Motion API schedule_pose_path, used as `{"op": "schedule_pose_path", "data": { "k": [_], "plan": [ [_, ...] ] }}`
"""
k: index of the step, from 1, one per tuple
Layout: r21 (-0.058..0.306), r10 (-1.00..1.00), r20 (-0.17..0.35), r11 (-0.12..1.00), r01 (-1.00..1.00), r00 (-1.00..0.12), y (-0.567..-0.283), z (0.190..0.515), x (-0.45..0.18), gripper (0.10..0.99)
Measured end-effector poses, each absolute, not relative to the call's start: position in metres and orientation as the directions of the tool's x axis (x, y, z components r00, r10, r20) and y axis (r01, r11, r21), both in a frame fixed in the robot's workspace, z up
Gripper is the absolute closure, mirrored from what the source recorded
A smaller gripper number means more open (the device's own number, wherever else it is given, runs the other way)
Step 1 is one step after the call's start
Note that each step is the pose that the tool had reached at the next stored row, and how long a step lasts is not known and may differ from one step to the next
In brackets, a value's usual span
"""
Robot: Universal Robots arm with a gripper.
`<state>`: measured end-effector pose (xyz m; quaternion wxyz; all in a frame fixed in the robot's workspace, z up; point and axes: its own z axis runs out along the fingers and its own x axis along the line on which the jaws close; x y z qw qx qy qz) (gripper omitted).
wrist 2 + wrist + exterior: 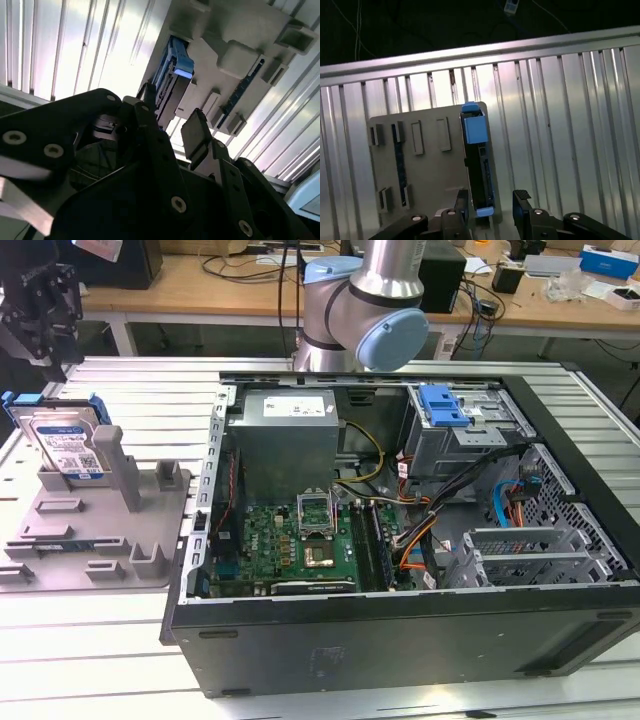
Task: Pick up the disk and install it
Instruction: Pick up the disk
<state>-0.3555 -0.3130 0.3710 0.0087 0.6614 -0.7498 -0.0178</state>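
I was at the pick-up step. My claw (48, 352) hung part open and empty over the disk (70, 445), which stood on edge in the grey holder (110, 540), left of the open case (400, 630). In the first wrist view my fingers (521, 202) flanked its end, seemingly clear of it. A sound grip, I judged, called for straddling its flat faces squarely before closing.

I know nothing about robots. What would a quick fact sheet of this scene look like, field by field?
disk: standing on edge in the grey holder, at the exterior view's left
tool: open, above the disk, a finger on each side of its end, not gripping
computer case: open, lying on the ribbed table
drive bay: inside the case, blue latch on top
progress: disk not yet picked up
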Motion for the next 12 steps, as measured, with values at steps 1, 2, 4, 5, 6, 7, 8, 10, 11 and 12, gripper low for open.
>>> {"op": "schedule_pose_path", "data": {
  "k": [1,2,4,5,6,7,8,10,11,12],
  "plan": [
    [0.037,-0.993,-0.009,0.114,-0.993,-0.114,-0.3129,0.371,-0.3556,0.604],
    [0.036,-0.994,-0.007,0.106,-0.994,-0.106,-0.3128,0.3709,-0.3555,0.604],
    [0.035,-0.995,-0.002,0.099,-0.994,-0.1,-0.3129,0.371,-0.3555,0.604],
    [0.035,-0.995,-0.002,0.099,-0.994,-0.099,-0.3129,0.3709,-0.3556,0.604],
    [0.035,-0.995,-0.001,0.099,-0.994,-0.099,-0.3129,0.3709,-0.3555,0.604],
    [0.035,-0.995,-0.001,0.099,-0.994,-0.099,-0.3129,0.371,-0.3555,0.604],
    [0.035,-0.995,0.0,0.099,-0.994,-0.099,-0.3128,0.3708,-0.3555,0.604],
    [0.009,-0.995,-0.003,0.098,-0.995,-0.098,-0.3127,0.3703,-0.3564,0.604],
    [-0.001,-0.995,-0.004,0.098,-0.995,-0.098,-0.3127,0.3701,-0.3571,0.604],
    [-0.009,-0.995,-0.005,0.098,-0.995,-0.098,-0.3126,0.3699,-0.3597,0.604]
  ]
}}
